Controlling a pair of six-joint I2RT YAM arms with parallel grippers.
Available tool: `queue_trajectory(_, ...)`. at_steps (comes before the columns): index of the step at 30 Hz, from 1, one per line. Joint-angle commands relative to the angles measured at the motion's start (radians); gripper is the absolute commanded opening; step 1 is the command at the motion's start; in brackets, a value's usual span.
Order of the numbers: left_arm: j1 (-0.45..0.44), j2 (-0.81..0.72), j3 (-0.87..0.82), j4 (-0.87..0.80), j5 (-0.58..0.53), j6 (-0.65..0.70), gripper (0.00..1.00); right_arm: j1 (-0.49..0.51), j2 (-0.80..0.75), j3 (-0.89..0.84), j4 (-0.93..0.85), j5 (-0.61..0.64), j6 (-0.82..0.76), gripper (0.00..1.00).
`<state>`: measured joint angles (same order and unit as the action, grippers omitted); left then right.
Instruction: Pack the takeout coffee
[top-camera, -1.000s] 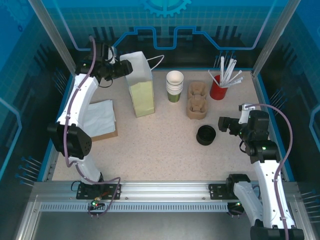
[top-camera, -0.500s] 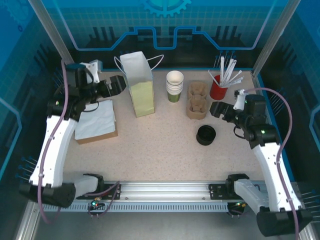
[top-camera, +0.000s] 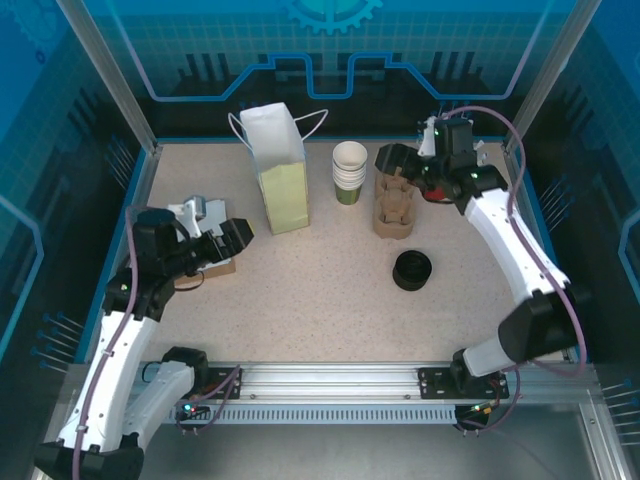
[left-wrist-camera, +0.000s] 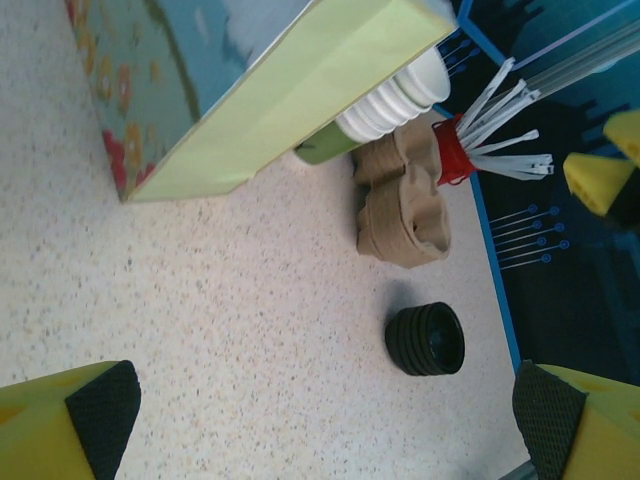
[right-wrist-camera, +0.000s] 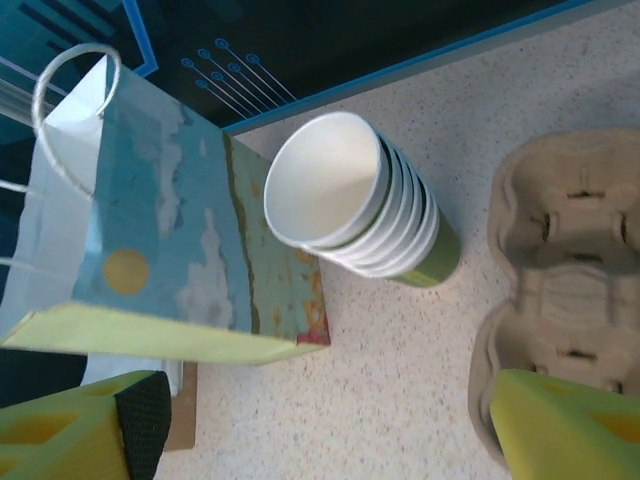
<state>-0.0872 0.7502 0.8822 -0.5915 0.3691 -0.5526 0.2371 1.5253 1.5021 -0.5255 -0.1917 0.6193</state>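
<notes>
The right gripper, wide and empty, swings over to the nested green-and-white paper cups; the left gripper, also wide, backs off the pale-green paper bag: cup-picking looks next.

Speckled tabletop open mid-front, black plastic lid stack rightward, tall pale-green paper bag, nested green-and-white paper cups, brown pulp carrier lining the back.

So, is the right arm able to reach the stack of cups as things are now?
Probably yes. The right gripper hangs open over the cardboard carrier, just beside the stack of cups, with nothing between them. The paper bag stands on the stack's other side.
</notes>
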Motion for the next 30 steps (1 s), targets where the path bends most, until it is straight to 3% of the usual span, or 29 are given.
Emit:
queue_trajectory(1,0.003,-0.029,-0.056,0.055,0.043,-0.068,0.99,0.011,0.117,0.126,-0.05,-0.013,0.0,0.8)
queue_trajectory(14,0.004,-0.017,-0.075,0.038,0.024,-0.03,0.99,0.023,0.514,0.544,-0.28,-0.009,-0.053,0.54)
queue_trajectory(30,0.004,-0.006,-0.083,0.035,0.014,-0.02,0.99,0.036,0.654,0.709,-0.356,-0.014,-0.079,0.2)
